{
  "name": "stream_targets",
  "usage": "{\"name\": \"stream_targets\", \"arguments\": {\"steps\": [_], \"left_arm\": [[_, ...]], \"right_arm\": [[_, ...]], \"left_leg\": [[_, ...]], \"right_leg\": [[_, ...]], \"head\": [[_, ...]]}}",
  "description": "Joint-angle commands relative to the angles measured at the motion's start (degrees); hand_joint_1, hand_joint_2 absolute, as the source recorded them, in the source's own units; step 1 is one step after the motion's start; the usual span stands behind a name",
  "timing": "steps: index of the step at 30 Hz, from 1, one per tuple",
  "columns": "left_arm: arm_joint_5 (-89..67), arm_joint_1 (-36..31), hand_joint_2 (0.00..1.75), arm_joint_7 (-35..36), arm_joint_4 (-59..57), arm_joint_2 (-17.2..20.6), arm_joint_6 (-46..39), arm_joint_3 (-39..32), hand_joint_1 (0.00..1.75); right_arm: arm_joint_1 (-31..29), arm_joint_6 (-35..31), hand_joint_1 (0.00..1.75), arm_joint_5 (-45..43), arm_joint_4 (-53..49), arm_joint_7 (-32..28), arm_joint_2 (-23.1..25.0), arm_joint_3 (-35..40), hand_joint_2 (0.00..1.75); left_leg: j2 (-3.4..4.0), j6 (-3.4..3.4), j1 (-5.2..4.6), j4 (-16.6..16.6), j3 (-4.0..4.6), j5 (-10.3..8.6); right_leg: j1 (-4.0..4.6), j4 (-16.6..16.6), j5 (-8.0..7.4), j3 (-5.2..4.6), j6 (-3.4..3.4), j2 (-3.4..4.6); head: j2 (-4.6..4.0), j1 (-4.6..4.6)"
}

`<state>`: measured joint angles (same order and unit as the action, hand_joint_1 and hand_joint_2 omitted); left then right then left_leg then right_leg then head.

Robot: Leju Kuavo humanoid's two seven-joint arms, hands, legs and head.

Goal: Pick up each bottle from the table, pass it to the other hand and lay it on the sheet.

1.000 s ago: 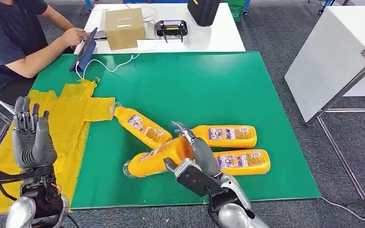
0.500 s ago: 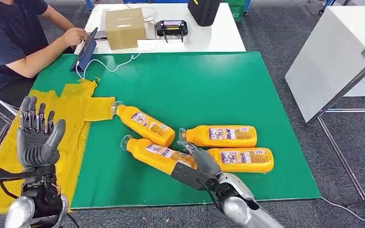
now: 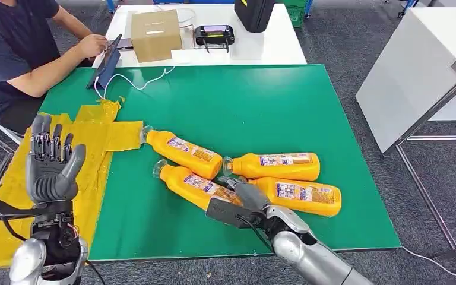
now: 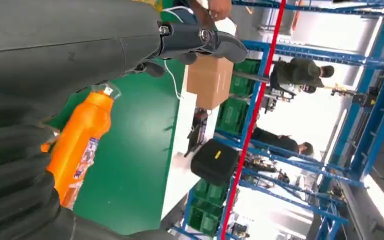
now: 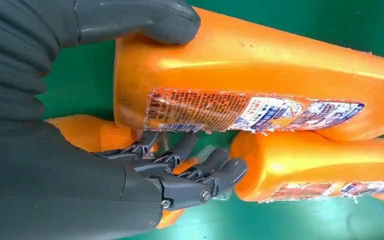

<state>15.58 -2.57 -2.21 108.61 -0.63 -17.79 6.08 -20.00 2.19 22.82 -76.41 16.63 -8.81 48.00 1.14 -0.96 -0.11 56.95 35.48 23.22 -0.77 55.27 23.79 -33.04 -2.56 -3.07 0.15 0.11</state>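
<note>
your right hand (image 3: 244,202) is wrapped around the base of the nearest orange plastic bottle (image 3: 197,186), which lies on its side on the green table mat (image 3: 255,107). in the right wrist view the thick grey thumb (image 5: 145,20) presses one flank of that bottle and the darker fingers (image 5: 200,172) curl under its labelled side, so the bottle sits between thumb and fingers, held. its clear cap end points away from the fingers, toward the crumpled yellow plastic sheet (image 3: 89,148).

just beyond your fingertips lie two more orange bottles: the far one (image 3: 276,166) with its cap near your fingertips, and the one on the outer side (image 3: 303,196) touching the back of your fingers. a fourth orange bottle (image 3: 181,153) lies alongside the held bottle, its own cap at the edge of the yellow sheet.

your left hand (image 3: 50,163) is raised upright over the yellow sheet, fingers straight and spread apart, holding nothing; the held bottle is well apart from those fingers.

past the mat, a white table (image 3: 267,50) carries a brown cardboard box (image 3: 155,34), a black handheld controller (image 3: 214,34) and a black bag (image 3: 254,13). a person in a dark shirt (image 3: 12,47) sits at the far corner on your left-hand side, working a tablet (image 3: 108,59).
</note>
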Motion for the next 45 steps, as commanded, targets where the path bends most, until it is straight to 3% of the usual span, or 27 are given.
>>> {"name": "stream_targets", "arguments": {"steps": [1,4,5,6,7,13,14,19,23,24,25,26,32,34,37,40,43,45], "left_arm": [[0.2,-3.1,1.75,0.6,-4.6,0.3,0.6,1.7,0.00],[0.4,-4.3,1.75,0.9,-5.5,0.2,0.9,2.1,0.00],[0.5,-5.1,1.75,1.1,-6.3,0.1,1.2,2.4,0.00],[0.5,-5.9,1.75,1.3,-6.9,0.1,1.6,2.7,0.00],[0.4,-6.5,1.75,1.3,-7.5,-0.1,1.6,2.9,0.00],[0.4,-9.0,1.75,1.8,-9.9,-0.7,2.0,4.1,0.00],[0.4,-9.2,1.75,1.9,-10.1,-0.6,2.1,4.3,0.00],[0.5,-9.6,1.75,2.1,-10.3,-0.8,2.3,4.6,0.00],[0.5,-11.4,1.75,2.4,-11.9,-1.0,2.6,5.6,0.00],[0.5,-12.5,1.75,2.4,-13.1,-1.3,2.6,6.1,0.00],[0.5,-13.2,1.75,2.3,-13.7,-1.3,2.5,6.6,0.00],[0.5,-13.5,1.75,2.3,-14.1,-1.2,2.5,7.0,0.00],[0.7,-13.7,1.75,2.3,-13.9,-1.1,2.2,6.9,0.00],[0.8,-11.9,1.75,1.9,-13.5,-1.2,2.4,6.4,0.00],[1.0,-13.8,1.75,1.8,-14.0,-1.4,2.8,6.7,0.00],[1.0,-14.4,1.75,2.3,-14.1,-1.5,2.6,7.0,0.00],[1.0,-13.7,1.75,2.0,-13.2,-1.1,1.5,6.5,0.00],[-0.2,-11.5,1.75,0.3,-10.5,0.0,-1.4,4.4,0.00]], "right_arm": [[-6.7,1.9,1.75,-0.6,8.2,1.2,1.6,5.5,1.75],[-10.0,5.6,1.75,-1.1,11.4,2.9,2.5,8.7,1.75],[-12.0,8.2,1.54,-1.6,13.3,4.0,2.9,10.7,1.75],[-13.6,10.6,0.07,-2.3,14.8,4.5,3.2,12.2,1.75],[-14.6,11.6,0.00,-3.1,15.9,4.9,3.6,13.1,1.75],[-19.2,17.1,0.00,-3.0,18.9,5.5,4.9,19.6,1.75],[-19.7,17.4,0.00,-2.6,19.5,5.7,5.1,20.9,0.00],[-20.2,18.0,0.00,-1.6,20.0,5.8,5.3,22.8,0.00],[-22.5,23.0,0.00,0.2,21.7,2.2,5.8,28.6,0.00],[-22.8,23.6,0.03,0.2,23.0,0.7,6.3,29.8,1.75],[-22.8,23.6,1.48,0.5,24.0,-0.4,6.7,30.7,1.75],[-22.9,23.2,1.75,0.4,24.8,-1.1,7.0,31.1,1.75],[-23.3,22.8,1.75,0.4,25.2,-1.6,7.4,31.6,1.75],[-16.5,18.9,1.75,4.3,23.3,4.0,8.1,29.0,1.75],[-22.2,23.3,1.75,1.4,24.1,-0.2,7.3,31.4,1.75],[-23.4,23.5,1.75,0.9,25.9,-1.2,7.4,31.1,1.75],[-21.0,18.4,1.75,-2.6,27.8,0.3,7.5,26.3,1.75],[-17.0,8.3,1.75,-8.7,25.7,2.3,5.3,18.1,1.75]], "left_leg": [[-0.02,0.07,0.05,0.0,-0.24,0.09],[0.01,0.10,0.07,0.0,-0.33,0.13],[0.00,0.06,0.04,0.0,-0.18,0.05],[0.05,0.09,0.07,0.0,-0.25,0.09],[-0.04,0.08,0.05,0.0,-0.26,0.07],[-0.06,0.07,0.05,0.0,-0.19,0.01],[-0.05,0.10,0.08,0.1,-0.29,0.07],[-0.14,0.09,0.06,0.0,-0.33,0.06],[-0.11,0.08,0.03,0.0,-0.21,0.01],[-0.12,0.10,0.07,0.0,-0.30,0.06],[-0.14,0.13,0.10,0.1,-0.36,0.09],[-0.19,0.08,0.05,0.0,-0.16,-0.04],[-0.06,0.07,0.05,0.0,-0.27,-0.02],[-0.05,0.11,0.09,0.0,-0.40,0.02],[-0.04,0.10,0.11,-0.1,-0.51,-0.01],[0.11,0.09,0.08,0.0,-0.46,0.01],[-0.01,0.08,0.09,0.0,-0.44,-0.06],[-0.12,0.09,0.12,-0.1,-0.55,-0.03]], "right_leg": [[0.01,0.0,0.07,0.23,0.10,0.26],[0.02,0.0,0.09,0.31,0.14,0.40],[0.01,0.0,0.03,0.17,0.09,0.26],[0.03,0.0,0.04,0.22,0.12,0.38],[0.00,0.0,0.06,0.25,0.12,0.30],[0.01,0.0,0.04,0.21,0.09,0.23],[0.03,0.0,0.09,0.32,0.13,0.33],[0.01,0.0,0.11,0.37,0.10,0.20],[0.00,0.0,0.05,0.23,0.06,0.14],[0.02,0.0,0.09,0.33,0.10,0.23],[0.04,0.1,0.11,0.37,0.13,0.29],[0.02,0.0,0.03,0.19,0.06,0.06],[0.01,0.0,0.02,0.27,0.06,0.17],[0.04,0.0,0.06,0.39,0.14,0.23],[0.06,-0.1,0.04,0.51,0.12,0.15],[0.02,0.0,0.02,0.39,0.11,0.30],[0.04,-0.1,-0.01,0.39,0.10,0.09],[0.06,-0.1,0.02,0.56,0.13,0.12]], "head": [[0.00,0.00],[0.00,0.02],[0.00,0.02],[0.00,0.00],[0.00,0.02],[0.00,0.02],[0.00,0.00],[0.00,-0.02],[0.00,0.00],[0.00,0.02],[0.00,0.00],[0.00,0.00],[0.00,0.00],[0.00,-0.02],[0.00,0.00],[0.00,-0.02],[0.00,0.02],[0.00,0.00]]}}
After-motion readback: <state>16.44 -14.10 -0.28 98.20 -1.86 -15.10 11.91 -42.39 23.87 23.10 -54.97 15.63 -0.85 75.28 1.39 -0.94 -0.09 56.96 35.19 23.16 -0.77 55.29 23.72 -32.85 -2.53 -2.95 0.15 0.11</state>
